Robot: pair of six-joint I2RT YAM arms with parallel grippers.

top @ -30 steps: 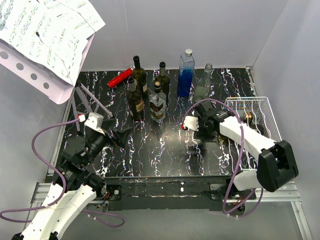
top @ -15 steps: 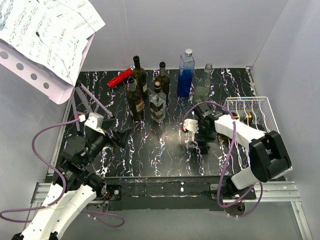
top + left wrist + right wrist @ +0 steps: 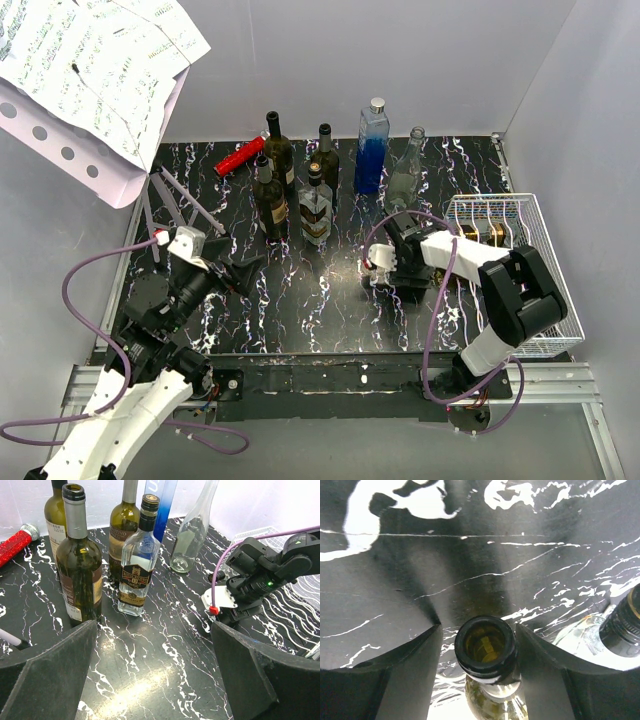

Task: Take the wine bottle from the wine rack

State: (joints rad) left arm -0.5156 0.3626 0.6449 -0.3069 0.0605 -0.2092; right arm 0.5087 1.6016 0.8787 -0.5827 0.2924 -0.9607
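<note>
In the right wrist view the wine bottle (image 3: 485, 650) shows its dark open mouth and green neck between my right gripper's (image 3: 478, 627) fingers. The right finger (image 3: 540, 660) lies against the neck, and a narrow gap separates the left finger (image 3: 415, 665) from it, so the gripper is open around the neck. From above, the right gripper (image 3: 398, 270) sits just left of the white wire wine rack (image 3: 540, 250), and the arm hides most of the bottle. My left gripper (image 3: 153, 624) is wide open and empty over the black tabletop (image 3: 245, 268).
Several upright bottles stand at the back: dark ones (image 3: 272, 195), a clear labelled one (image 3: 316, 210), a blue one (image 3: 372, 145) and a clear empty one (image 3: 405, 170). A red glittery microphone (image 3: 238, 156) lies far left. A sheet-music stand (image 3: 90, 70) overhangs the left corner.
The right arm's elbow has swung left and its gripper has moved down, with the jaws narrowing around the bottle neck. The left arm has not moved.
</note>
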